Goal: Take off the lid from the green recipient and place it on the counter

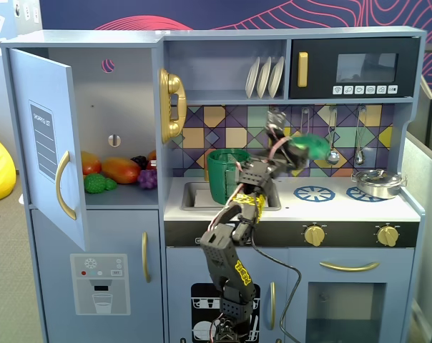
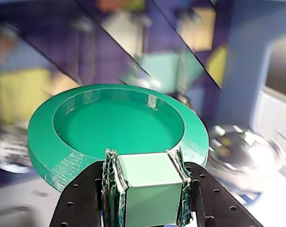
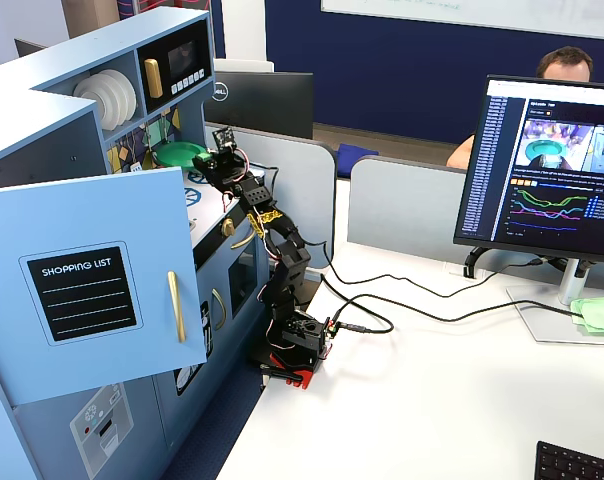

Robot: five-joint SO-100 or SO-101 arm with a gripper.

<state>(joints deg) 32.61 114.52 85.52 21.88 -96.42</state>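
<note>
So we see the gripper (image 2: 150,182) clamped on the lid (image 2: 117,127) by its blocky pale knob, round green disc beyond the fingertips (airborne); blurry silver pan (image 2: 245,151) right, green recipient (image 1: 227,175) sits uncovered.

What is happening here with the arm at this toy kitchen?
The arm's gripper is shut on the knob of the green lid and holds it in the air, above the counter between the pot and the silver pan. The pot stands open in the sink area, so the lid is already off. The lid is not yet set down on the counter.
</note>
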